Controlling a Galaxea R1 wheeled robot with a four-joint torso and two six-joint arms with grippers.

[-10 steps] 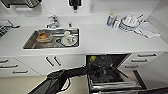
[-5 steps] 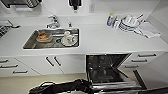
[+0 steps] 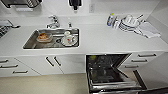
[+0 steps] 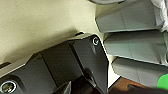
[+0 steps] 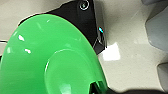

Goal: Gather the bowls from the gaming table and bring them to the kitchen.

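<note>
Green round plastic bowl (image 5: 50, 57) rides at your right pincer; grip state unreadable, left too. Dark arm gone from head view since 1 s ago. Open dishwasher (image 3: 110, 72) below white surface (image 3: 105, 40): you're in the kitchen.

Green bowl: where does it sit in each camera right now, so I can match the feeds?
Head view: I can't pick it out.
Left wrist view: a bright green edge, probably the green bowl, at the lower right corner.
Right wrist view: it covers the left and lower middle, close to the camera.
Shared landmark: the beige floor.
</note>
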